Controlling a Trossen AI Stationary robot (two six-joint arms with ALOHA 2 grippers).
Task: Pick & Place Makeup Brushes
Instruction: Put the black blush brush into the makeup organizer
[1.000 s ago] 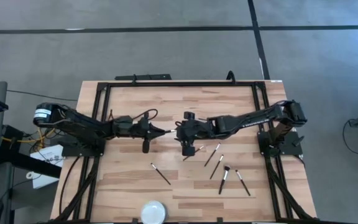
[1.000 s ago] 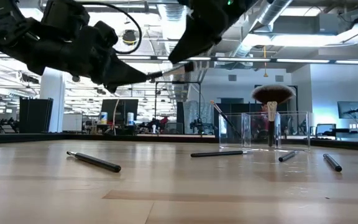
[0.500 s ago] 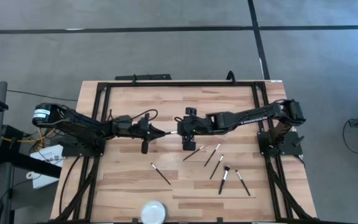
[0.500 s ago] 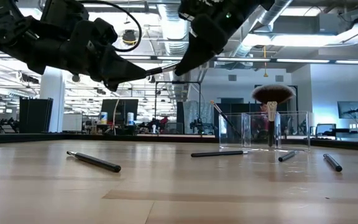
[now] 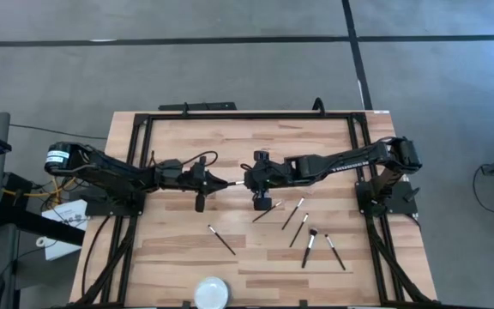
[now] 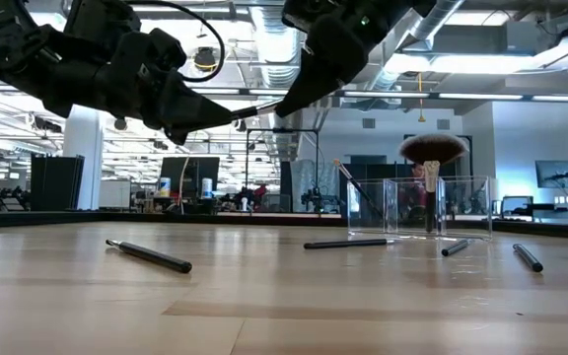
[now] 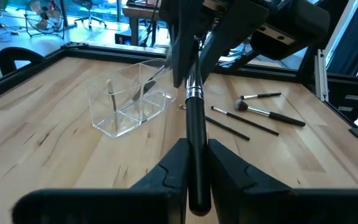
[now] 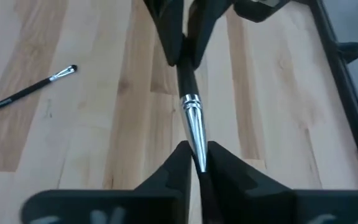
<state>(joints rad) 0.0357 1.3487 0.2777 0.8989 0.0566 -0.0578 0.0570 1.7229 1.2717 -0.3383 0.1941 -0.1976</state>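
One makeup brush (image 5: 234, 181), with a dark handle and a silver ferrule (image 8: 190, 115), hangs level above the middle of the table. My left gripper (image 5: 219, 182) is shut on its handle and my right gripper (image 5: 249, 179) is shut on its ferrule end, the two facing each other. Several more brushes lie flat on the wood: one (image 5: 221, 239) near the middle, the others (image 5: 299, 230) to its right. The clear holder (image 6: 417, 207) stands on the table with a fluffy-headed brush upright in it. My left gripper pinches the brush's dark handle (image 7: 196, 134) between its two fingers, coming level from the table's left, fingers lying along the brush. The brush is level and clear of the table. My right gripper pinches the narrow end of the silver ferrule (image 8: 196, 144) between its two fingers, coming slanted down from the table's right. The bristle tip is hidden between the fingers.
A round white dish (image 5: 211, 292) sits at the near edge. A black frame (image 5: 247, 116) runs round the tabletop. Bare wood lies at the near left and in front of the holder (image 7: 132, 99).
My right gripper has moved a little down, onto the free end of the brush held by my left gripper, and has shut on its ferrule. The brush stays level in the air. My left arm has kept still.
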